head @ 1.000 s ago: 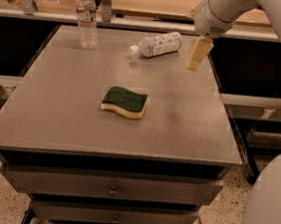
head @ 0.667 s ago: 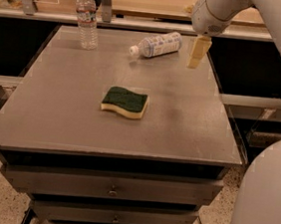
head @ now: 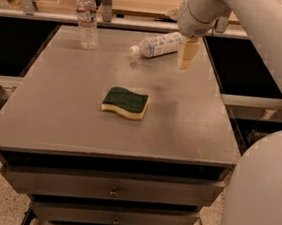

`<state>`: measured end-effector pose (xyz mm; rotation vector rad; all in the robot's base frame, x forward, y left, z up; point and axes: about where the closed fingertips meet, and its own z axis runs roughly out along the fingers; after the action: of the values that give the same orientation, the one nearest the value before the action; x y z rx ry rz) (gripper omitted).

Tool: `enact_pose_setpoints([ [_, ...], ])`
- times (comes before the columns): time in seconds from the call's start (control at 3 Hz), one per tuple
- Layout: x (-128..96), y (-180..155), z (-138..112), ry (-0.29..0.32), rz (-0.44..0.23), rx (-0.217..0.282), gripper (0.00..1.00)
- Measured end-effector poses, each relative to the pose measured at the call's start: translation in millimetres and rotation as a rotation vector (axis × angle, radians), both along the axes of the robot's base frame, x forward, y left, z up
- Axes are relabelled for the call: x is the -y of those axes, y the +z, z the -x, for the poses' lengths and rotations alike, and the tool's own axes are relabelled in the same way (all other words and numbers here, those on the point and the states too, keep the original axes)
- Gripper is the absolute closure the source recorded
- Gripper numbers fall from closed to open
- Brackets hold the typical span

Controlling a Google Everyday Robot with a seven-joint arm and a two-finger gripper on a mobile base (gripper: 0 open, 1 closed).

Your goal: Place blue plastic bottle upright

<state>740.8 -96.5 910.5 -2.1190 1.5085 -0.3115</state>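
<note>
The blue plastic bottle (head: 159, 44) lies on its side at the back of the grey table (head: 190, 124), white cap pointing left and blue-and-white label facing up. My gripper (head: 188, 54) hangs from the white arm just right of the bottle's base, low over the table. It holds nothing that I can see.
A clear bottle with a narrow red-and-white label (head: 87, 18) stands upright at the back left. A green and yellow sponge (head: 125, 103) lies mid-table. A counter with clutter runs behind the table. My white arm (head: 262, 197) fills the lower right.
My gripper has moved a little to the left, closer to the lying bottle's base. The bottles and the sponge have not moved.
</note>
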Motion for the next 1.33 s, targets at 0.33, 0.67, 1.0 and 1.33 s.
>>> enact_pose_setpoints([
  [0.33, -12, -8, -10, 0.035, 0.053, -0.020, 0.00],
  [0.67, -21, -11, -23, 0.049, 0.087, -0.044, 0.00],
  [1.0, -25, -10, -39, 0.046, 0.115, -0.059, 0.00],
  [1.33, -28, -15, -52, 0.043, 0.136, -0.078, 0.00],
])
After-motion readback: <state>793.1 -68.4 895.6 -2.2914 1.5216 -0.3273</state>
